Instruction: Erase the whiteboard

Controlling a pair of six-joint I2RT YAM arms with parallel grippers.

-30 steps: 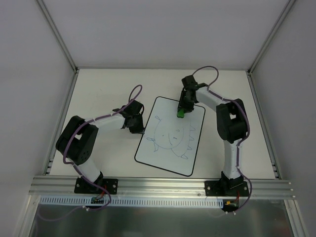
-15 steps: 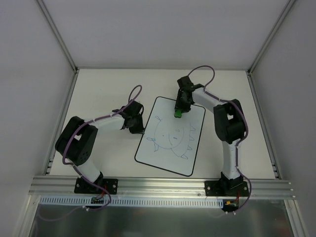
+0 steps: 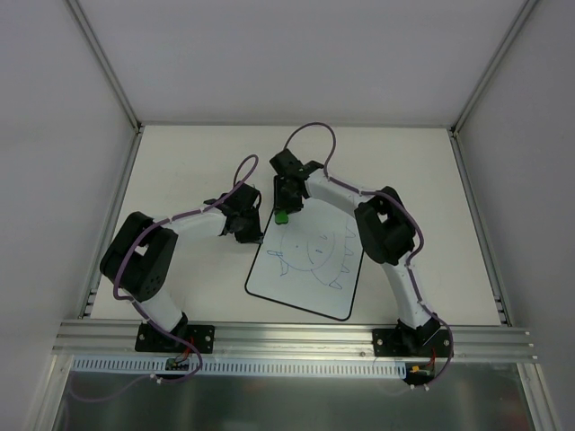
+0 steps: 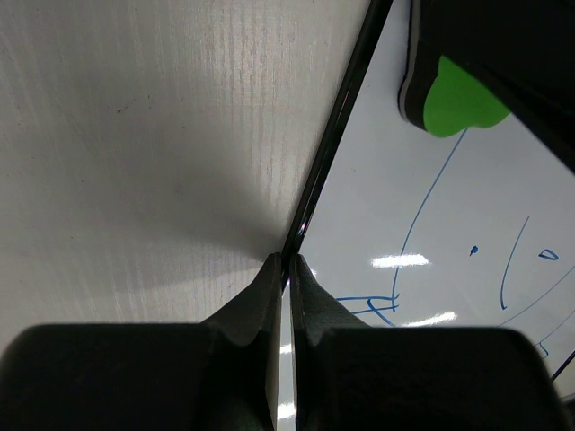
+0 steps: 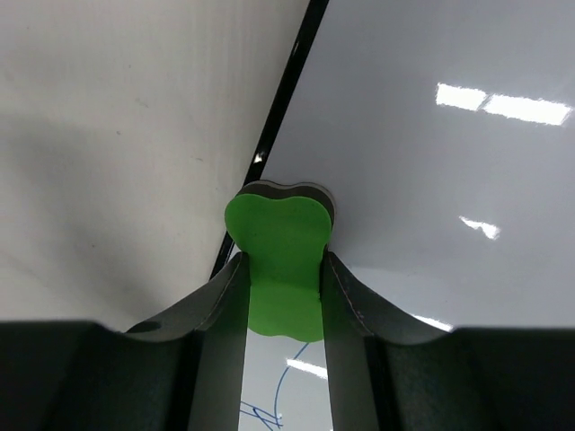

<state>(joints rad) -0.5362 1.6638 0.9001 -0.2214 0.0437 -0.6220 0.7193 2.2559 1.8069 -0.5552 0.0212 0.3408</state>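
Observation:
The whiteboard (image 3: 301,289) lies flat on the table, slightly turned, with a blue line doodle (image 3: 310,247) across its middle. My right gripper (image 3: 282,212) is shut on a small green eraser (image 5: 280,242) and holds it down on the board's upper left corner, right beside the black edge (image 5: 286,94). In the right wrist view the board surface (image 5: 431,180) past the eraser is bare white. My left gripper (image 4: 287,262) is shut, its tips resting on the board's left edge; from there I see the eraser (image 4: 454,103) and blue lines (image 4: 431,206).
The white table (image 3: 198,162) is enclosed by white walls on three sides with metal posts at the back corners. An aluminium rail (image 3: 296,337) runs along the near edge where both arm bases are bolted.
My right arm has swept the green eraser leftward along the top of the board, from the upper middle to the upper left corner. The left arm has not moved.

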